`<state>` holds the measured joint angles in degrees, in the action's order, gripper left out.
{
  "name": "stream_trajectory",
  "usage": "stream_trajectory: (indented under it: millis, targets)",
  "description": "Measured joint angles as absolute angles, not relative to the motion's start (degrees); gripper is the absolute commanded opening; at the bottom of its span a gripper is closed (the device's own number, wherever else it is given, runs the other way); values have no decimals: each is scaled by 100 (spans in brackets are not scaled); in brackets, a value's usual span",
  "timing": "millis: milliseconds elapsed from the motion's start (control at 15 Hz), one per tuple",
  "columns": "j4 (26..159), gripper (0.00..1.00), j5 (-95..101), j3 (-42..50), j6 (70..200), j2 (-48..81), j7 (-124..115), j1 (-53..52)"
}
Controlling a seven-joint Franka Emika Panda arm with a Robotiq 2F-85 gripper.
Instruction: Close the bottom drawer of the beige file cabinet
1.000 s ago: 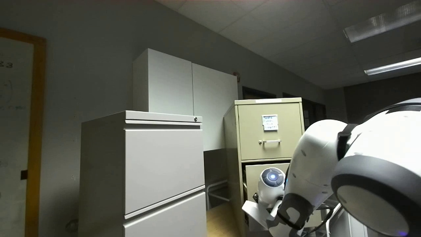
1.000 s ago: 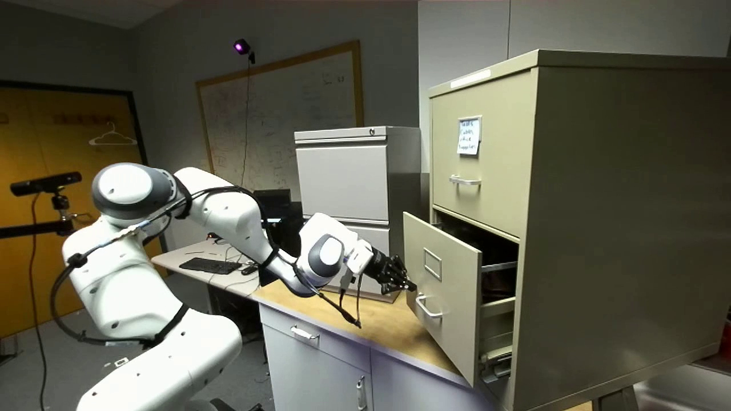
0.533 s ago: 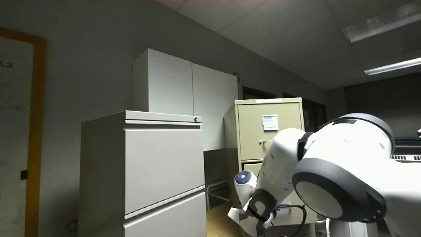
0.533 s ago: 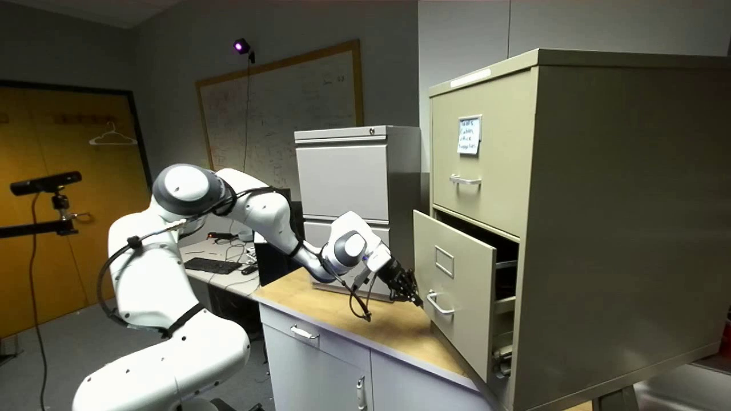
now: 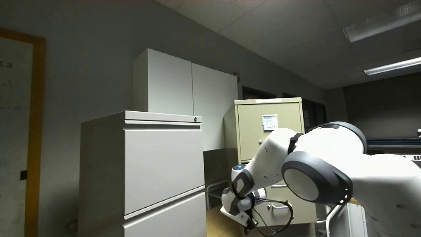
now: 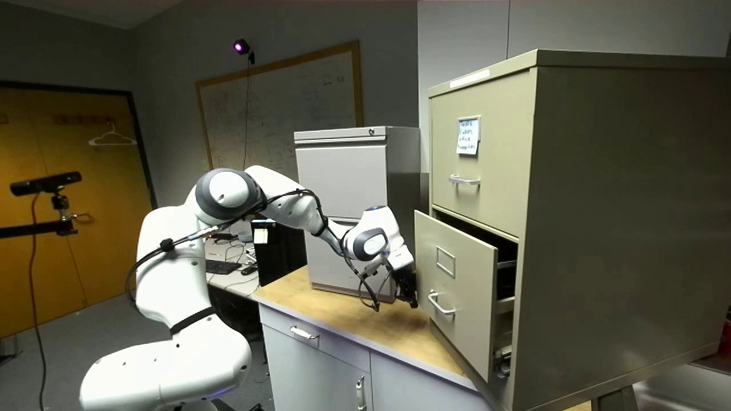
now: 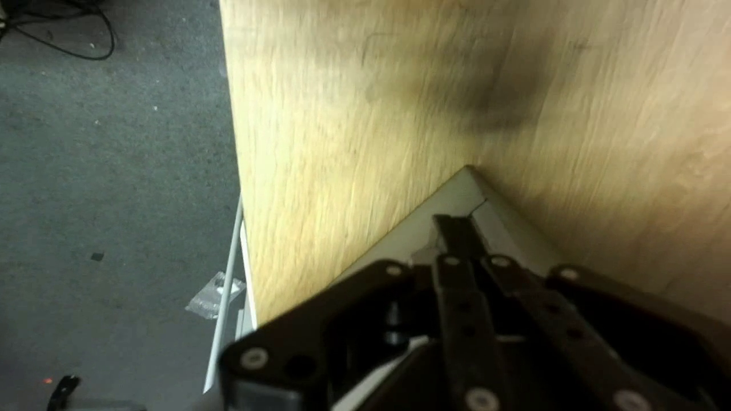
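The beige file cabinet (image 6: 617, 200) stands at the right in an exterior view; its upper drawer, with a paper label, is shut. Its bottom drawer (image 6: 457, 297) is pulled out part way, with a dark gap behind its front. The drawer front also shows in an exterior view (image 5: 306, 215), partly behind the arm. The drawer handle (image 6: 441, 304) is on the front. My gripper (image 6: 412, 303) points down at the drawer front's left edge, beside the handle; whether it touches is unclear. In the wrist view the gripper (image 7: 460, 228) has its fingers together, over a beige cabinet corner (image 7: 457, 200).
A light-grey cabinet (image 6: 342, 177) stands close behind the arm on the wooden counter (image 6: 348, 314). A white cupboard (image 5: 213, 95) is on the wall behind. A desk with a keyboard (image 6: 221, 267) is further back. A loose cable loop (image 5: 291, 214) hangs from the wrist.
The drawer has moved inward a little, mostly between the first and second moments, and has hardly moved since. The arm has come forward and the wrist has tilted more steeply down.
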<state>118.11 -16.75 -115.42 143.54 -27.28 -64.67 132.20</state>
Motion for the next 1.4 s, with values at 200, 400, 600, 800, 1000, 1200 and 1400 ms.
stream_trajectory:
  millis: [200,400,600,800,1000,1200,1400]
  targets:
    - [11266,0,-2677,-11853,13895,-2895,-5466,13710]
    - [11007,0,-3098,-11835,13595,-3119,-5054,13685]
    - [10996,0,-3096,-11371,13453,-3088,-4693,13181]
    - [11236,0,-3048,-10511,13440,-2871,-4341,12268]
    - [11652,0,-2906,-9374,13467,-2569,-4116,11172]
    - [12080,0,-2734,-8240,13771,-2391,-4101,10245]
    - [12506,0,-2523,-7665,14422,-2289,-4243,9763]
